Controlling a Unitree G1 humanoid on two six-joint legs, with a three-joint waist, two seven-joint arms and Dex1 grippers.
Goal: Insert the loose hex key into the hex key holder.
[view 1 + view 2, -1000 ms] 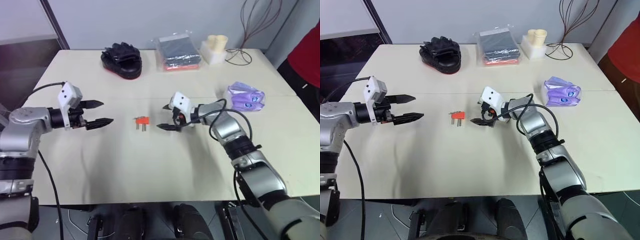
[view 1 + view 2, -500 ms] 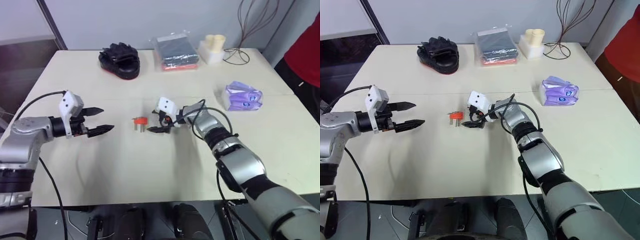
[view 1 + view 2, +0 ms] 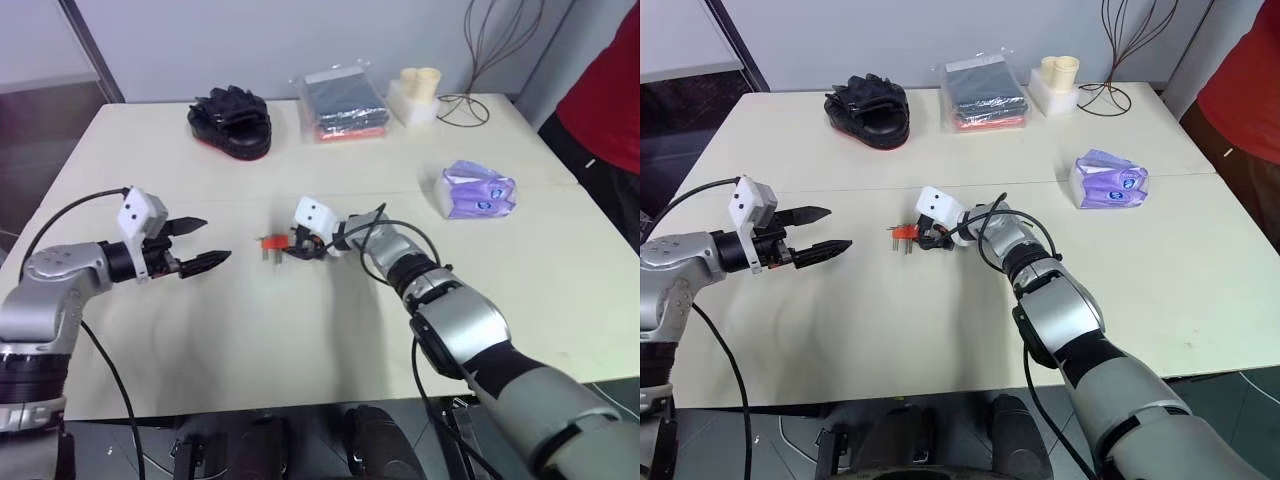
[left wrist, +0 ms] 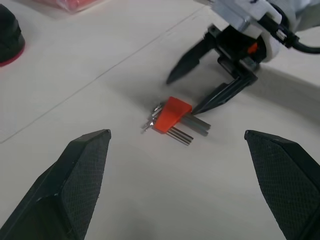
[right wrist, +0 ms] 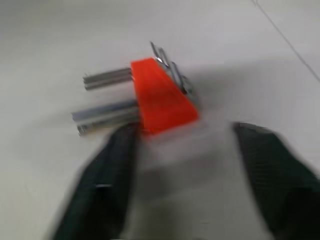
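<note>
While the hex key holder (image 4: 171,115) lies flat near the middle of the tabletop (image 3: 300,330), with a few short metal keys poking out of its orange-red block, four other things sit well beyond it along the far edge: one black glove-like bundle (image 3: 230,119), one clear bag of dark folded cloth (image 3: 340,101), one cream-coloured container with two cups (image 3: 418,93), and a loop of thin wire (image 3: 462,105). One purple packet (image 3: 476,192) rests well apart from the holder, off toward the robot's right. A person's red sleeve (image 3: 605,90) shows past that side of the tabletop. The right claw (image 4: 210,82) is down at the holder with its two black fingers apart, one fingertip (image 4: 200,106) touching the protruding keys and the other raised just beyond the block; nothing is clamped between them. The left claw (image 3: 198,245) hovers to the holder's other side, well apart from it, fingers spread wide and empty, with bare tabletop between. I cannot tell the loose hex key from the keys bunched at the holder.
</note>
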